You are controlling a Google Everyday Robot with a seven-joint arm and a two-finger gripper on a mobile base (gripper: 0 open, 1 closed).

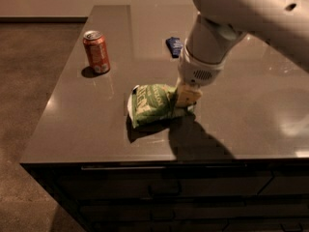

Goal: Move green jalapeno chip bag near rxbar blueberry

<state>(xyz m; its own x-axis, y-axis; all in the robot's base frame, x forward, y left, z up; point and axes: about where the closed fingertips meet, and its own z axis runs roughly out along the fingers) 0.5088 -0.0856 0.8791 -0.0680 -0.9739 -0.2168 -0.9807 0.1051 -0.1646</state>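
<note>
The green jalapeno chip bag is a puffy light-green bag near the middle front of the dark counter. It is raised a little, with its shadow under it. My gripper hangs from the big white arm and is shut on the bag's right edge. The rxbar blueberry is a small flat dark-blue wrapper lying farther back on the counter, beyond the gripper and partly next to the arm's wrist.
An orange soda can stands upright at the back left of the counter. The counter's front edge runs just below the bag, its left edge beside the can. Drawers sit under the front edge.
</note>
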